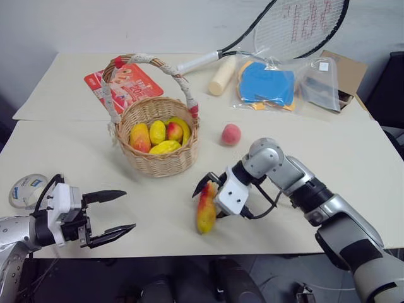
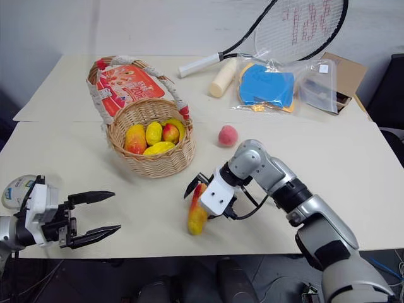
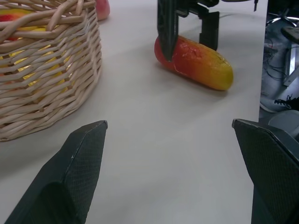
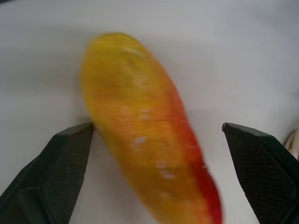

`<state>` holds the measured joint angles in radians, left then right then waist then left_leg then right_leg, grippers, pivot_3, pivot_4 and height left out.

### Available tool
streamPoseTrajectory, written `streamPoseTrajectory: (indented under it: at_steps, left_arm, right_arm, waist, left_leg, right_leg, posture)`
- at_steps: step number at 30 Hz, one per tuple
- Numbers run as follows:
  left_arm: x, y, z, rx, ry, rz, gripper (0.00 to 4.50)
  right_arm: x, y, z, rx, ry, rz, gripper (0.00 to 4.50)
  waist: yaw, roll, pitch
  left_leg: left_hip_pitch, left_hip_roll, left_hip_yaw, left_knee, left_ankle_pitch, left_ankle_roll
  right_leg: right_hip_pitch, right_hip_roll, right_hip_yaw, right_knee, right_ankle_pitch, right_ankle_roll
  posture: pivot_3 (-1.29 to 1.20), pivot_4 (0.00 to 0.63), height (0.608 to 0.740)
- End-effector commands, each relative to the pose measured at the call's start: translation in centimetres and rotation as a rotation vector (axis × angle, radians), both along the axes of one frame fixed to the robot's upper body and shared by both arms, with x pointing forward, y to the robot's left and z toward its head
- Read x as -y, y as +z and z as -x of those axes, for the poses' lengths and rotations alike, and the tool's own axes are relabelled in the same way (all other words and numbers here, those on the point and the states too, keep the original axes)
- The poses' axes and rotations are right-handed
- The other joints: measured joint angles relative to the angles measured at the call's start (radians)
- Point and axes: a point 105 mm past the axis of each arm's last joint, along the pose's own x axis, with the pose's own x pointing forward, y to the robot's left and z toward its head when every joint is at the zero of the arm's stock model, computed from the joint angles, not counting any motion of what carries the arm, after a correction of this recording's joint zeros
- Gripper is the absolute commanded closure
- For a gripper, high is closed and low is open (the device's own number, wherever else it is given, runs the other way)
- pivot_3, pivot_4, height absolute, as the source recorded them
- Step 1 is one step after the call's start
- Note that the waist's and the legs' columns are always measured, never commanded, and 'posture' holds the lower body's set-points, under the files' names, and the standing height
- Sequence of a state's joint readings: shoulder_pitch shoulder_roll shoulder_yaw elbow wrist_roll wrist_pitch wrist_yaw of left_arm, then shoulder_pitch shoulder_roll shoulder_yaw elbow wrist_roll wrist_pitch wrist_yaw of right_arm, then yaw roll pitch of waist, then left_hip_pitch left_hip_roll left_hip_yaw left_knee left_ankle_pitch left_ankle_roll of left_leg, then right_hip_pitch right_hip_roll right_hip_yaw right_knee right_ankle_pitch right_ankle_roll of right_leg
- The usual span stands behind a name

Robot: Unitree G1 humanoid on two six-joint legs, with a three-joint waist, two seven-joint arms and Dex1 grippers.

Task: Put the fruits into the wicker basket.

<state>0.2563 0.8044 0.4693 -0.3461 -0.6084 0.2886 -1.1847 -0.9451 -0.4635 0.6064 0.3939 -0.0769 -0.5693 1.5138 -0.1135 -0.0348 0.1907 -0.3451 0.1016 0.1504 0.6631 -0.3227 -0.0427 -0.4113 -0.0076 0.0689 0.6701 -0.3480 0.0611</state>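
The wicker basket (image 1: 161, 161) stands left of the table's centre and holds several yellow and red fruits (image 1: 158, 134). To its right, a small pink-red peach (image 1: 231, 134) rests on the table. An elongated yellow-orange fruit (image 1: 206, 209) with a red end lies near the front edge. My right gripper (image 1: 211, 199) is open and tilted down over that red end, one finger on each side of the fruit (image 4: 145, 140). My left gripper (image 1: 108, 216) hovers open and empty at the front left, pointing toward the long fruit (image 3: 196, 63) with the basket (image 3: 42, 84) beside it.
At the back lie a tennis racket (image 1: 284, 25), a red packet (image 1: 126, 85), a cream cylinder (image 1: 222, 76), clear bags with a blue item (image 1: 268, 83) and a cardboard box (image 1: 344, 72). A tape roll (image 1: 25, 189) sits at the left edge.
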Motion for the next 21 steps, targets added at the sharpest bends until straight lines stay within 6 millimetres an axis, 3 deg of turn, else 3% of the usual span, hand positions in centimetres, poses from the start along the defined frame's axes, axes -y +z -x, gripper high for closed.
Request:
streamPoseTrajectory:
  at_steps: [1, 6, 8, 10, 12, 14, 21]
  left_arm:
    - [0.4, 0.5, 0.7, 0.018, -0.033, 0.001, 0.00]
    - [0.4, 0.4, 1.0, 0.012, -0.017, 0.006, 0.00]
    - [0.3, 0.2, 1.5, -0.025, -0.016, 0.015, 0.00]
    - [0.3, 0.4, 1.9, -0.051, -0.006, 0.042, 0.00]
    - [0.4, 1.9, 1.6, -0.008, 0.048, 0.123, 0.00]
    - [0.4, 3.4, 1.2, 0.043, 0.096, 0.199, 0.00]
    - [0.8, 5.9, 1.1, 0.162, 0.250, 0.382, 0.00]
  right_arm:
    - [0.4, -0.7, 0.4, -0.036, 0.027, 0.053, 0.61]
    - [1.0, -0.7, 0.5, -0.096, 0.002, 0.032, 2.12]
    - [1.8, 0.3, 0.5, -0.240, -0.115, -0.034, 2.71]
    - [2.4, 2.3, 0.6, -0.445, -0.247, -0.150, 2.85]
    - [3.2, 5.1, 1.6, -0.665, -0.333, -0.249, 2.85]
    - [2.8, 7.2, 2.5, -0.775, -0.362, -0.309, 2.85]
    - [-3.7, 13.1, 0.9, -0.977, -0.619, -0.564, 2.85]
  waist:
    - [0.000, 0.000, 0.000]
    - [0.000, 0.000, 0.000]
    - [0.000, 0.000, 0.000]
    - [0.002, 0.000, 0.000]
    - [0.005, 0.000, 0.000]
    - [0.007, 0.000, 0.000]
    - [-0.027, 0.000, 0.000]
  left_leg:
    - [0.000, 0.000, 0.000, 0.000, 0.000, 0.000]
    - [0.000, 0.000, 0.000, 0.000, 0.000, 0.000]
    - [0.000, 0.000, 0.000, 0.000, 0.000, 0.000]
    - [-0.001, 0.000, -0.001, 0.000, 0.000, 0.000]
    - [-0.003, 0.000, -0.002, 0.000, 0.000, 0.001]
    - [-0.008, 0.000, -0.005, 0.003, -0.001, 0.001]
    - [-0.007, 0.000, -0.009, 0.001, 0.000, 0.000]
  right_leg:
    - [0.000, 0.000, 0.000, 0.000, 0.000, 0.000]
    - [0.000, 0.000, 0.000, 0.000, 0.000, 0.000]
    - [0.000, 0.000, 0.000, 0.000, 0.000, 0.000]
    - [0.000, -0.001, 0.000, 0.000, 0.000, 0.000]
    - [-0.001, -0.001, 0.000, -0.001, 0.000, 0.000]
    - [-0.004, -0.003, -0.003, 0.000, 0.000, 0.000]
    - [-0.004, -0.001, -0.006, 0.003, 0.000, 0.000]
  posture:
    - [0.00, 0.150, 0.740]
    - [0.00, 0.150, 0.740]
    - [0.00, 0.150, 0.740]
    - [0.00, 0.150, 0.740]
    - [0.00, 0.150, 0.740]
    - [0.00, 0.150, 0.740]
    - [0.00, 0.150, 0.740]
